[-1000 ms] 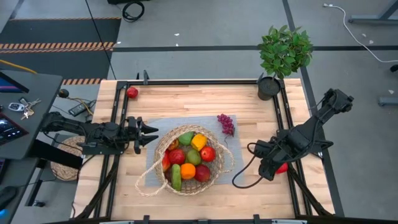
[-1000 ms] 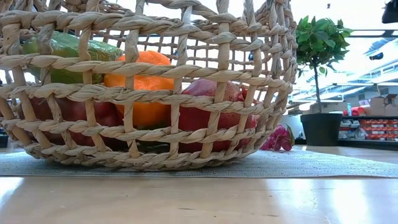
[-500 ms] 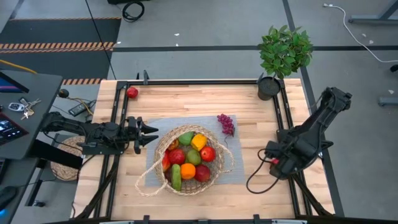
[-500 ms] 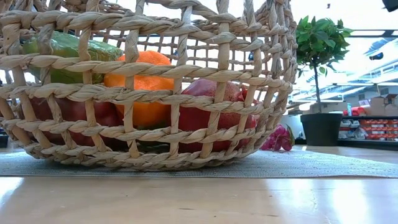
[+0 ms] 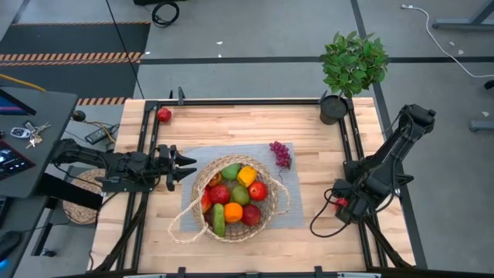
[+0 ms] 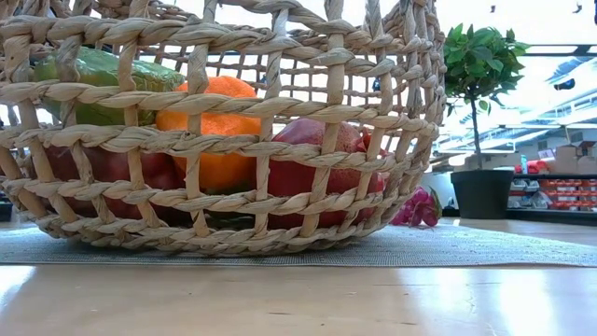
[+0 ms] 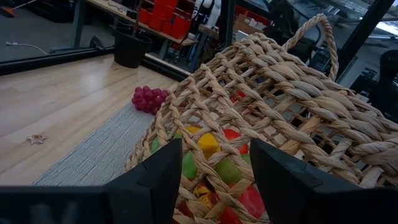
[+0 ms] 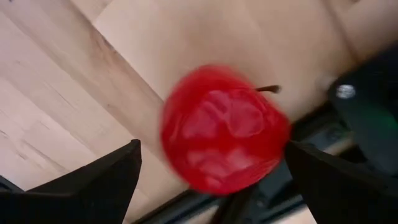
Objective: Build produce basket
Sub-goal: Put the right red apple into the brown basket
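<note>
The tan wicker basket (image 5: 235,198) stands on a grey mat (image 5: 189,166) mid-table and holds several fruits and vegetables (image 5: 234,197): red apples, an orange (image 6: 216,140), green and yellow pieces. Purple grapes (image 5: 280,153) lie on the mat's far right corner. My left gripper (image 5: 185,165) is open and level just left of the basket rim (image 7: 205,81), apart from it. My right gripper (image 5: 345,207) is open by the right rail. Its fingers stand on either side of a red apple (image 8: 224,134) that lies on the wood, which the gripper mostly hides in the high view.
A second red apple (image 5: 164,115) lies at the table's far left corner. A potted plant (image 5: 353,62) stands at the far right corner. Dark rails (image 5: 353,147) run along both sides. A black cable (image 5: 320,224) loops near the right gripper. Bare wood lies near and far of the mat.
My right gripper has swung toward the table's right edge and settled over the red apple by the rail, which showed beside it a second ago. Its cable loop has shifted with it. The left arm, the basket and its contents have kept still.
</note>
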